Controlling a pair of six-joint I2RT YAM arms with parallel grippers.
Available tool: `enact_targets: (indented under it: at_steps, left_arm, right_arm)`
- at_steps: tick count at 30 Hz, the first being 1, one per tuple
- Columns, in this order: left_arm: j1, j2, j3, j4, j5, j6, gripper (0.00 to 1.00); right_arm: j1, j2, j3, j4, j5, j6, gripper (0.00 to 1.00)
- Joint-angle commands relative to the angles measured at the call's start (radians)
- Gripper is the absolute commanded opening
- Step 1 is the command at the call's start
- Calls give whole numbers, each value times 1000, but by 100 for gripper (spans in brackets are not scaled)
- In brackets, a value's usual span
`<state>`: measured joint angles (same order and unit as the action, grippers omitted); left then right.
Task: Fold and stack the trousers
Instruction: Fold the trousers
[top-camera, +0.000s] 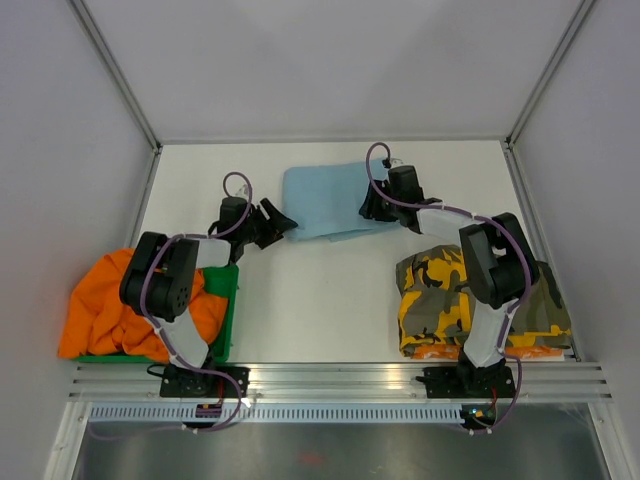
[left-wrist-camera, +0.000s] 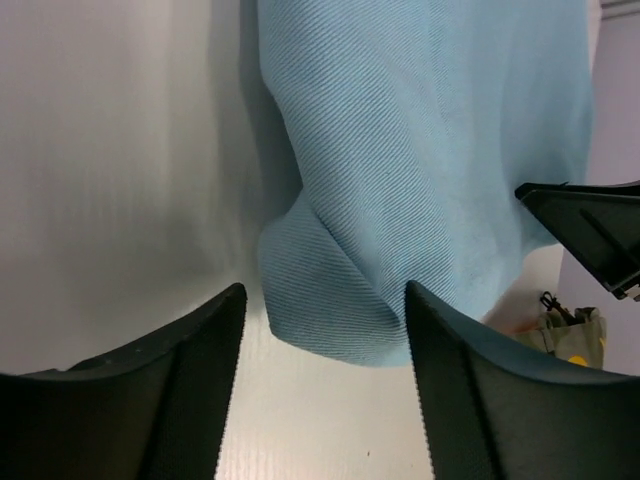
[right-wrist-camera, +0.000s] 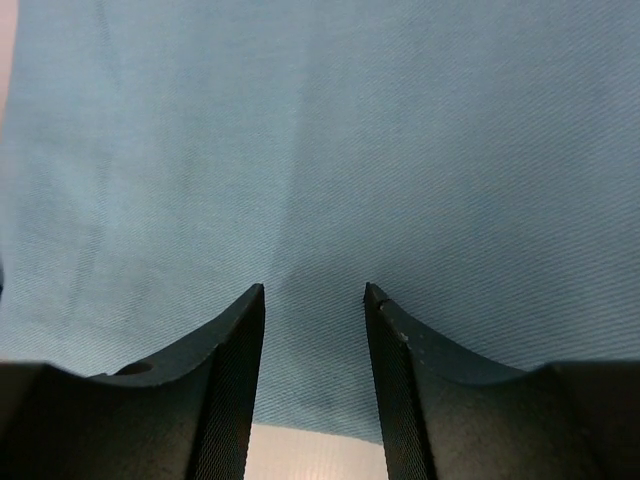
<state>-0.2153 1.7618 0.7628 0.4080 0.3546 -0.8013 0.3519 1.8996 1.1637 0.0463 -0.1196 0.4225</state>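
Black-grey arms (top-camera: 165, 280), purple cables (top-camera: 237, 176) (looped), ribbed fingers (right-wrist-camera: 232, 390)

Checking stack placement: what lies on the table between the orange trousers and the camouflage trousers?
Only the green rim beside the orange trousers, then bare white table, as the top view shows. The light-blue trousers lie farther back.

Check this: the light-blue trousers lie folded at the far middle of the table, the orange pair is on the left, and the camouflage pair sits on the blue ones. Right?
Not quite. The camouflage trousers lie at the near right, apart from the light-blue trousers, not on them; the top external view shows it. The rest holds, the orange pair on the left included.
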Motion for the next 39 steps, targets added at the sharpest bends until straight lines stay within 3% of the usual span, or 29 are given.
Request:
enact_targets:
  at_steps: [1,5,7,11,14,17,26,28,33,39]
  left_arm:
    - [1,24,-33,247,40,-104,67]
    - [-1,24,-66,275,27,-130,42]
    - [-1,16,-97,287,20,-144,34]
    - [-2,-16,-148,301,-6,-177,20]
    - [-1,-56,-175,276,-35,-203,13]
    - [-2,-87,-178,227,-52,-219,10]
    - [-12,-209,-163,-24,-138,-332,2]
    - [-16,-251,-161,-102,-178,-378,2]
    - [-32,-410,-174,-357,-284,-460,2]
    - [-94,-518,-215,-524,-384,-594,2]
  right_arm:
    - [4,4,4,67,-95,15,51]
    - [18,-19,60,109,-152,13,52]
    - [53,2,152,103,-178,-5,60]
    - [142,175,408,-40,-141,-74,64]
    - [203,300,574,-97,-88,-59,66]
    - [246,396,675,-118,-63,-42,76]
    - [340,596,852,-192,38,-59,73]
    - [348,627,884,-213,87,-44,65]
    - [348,719,1010,-295,164,-15,32]
    - [349,710,1001,-257,251,47,9]
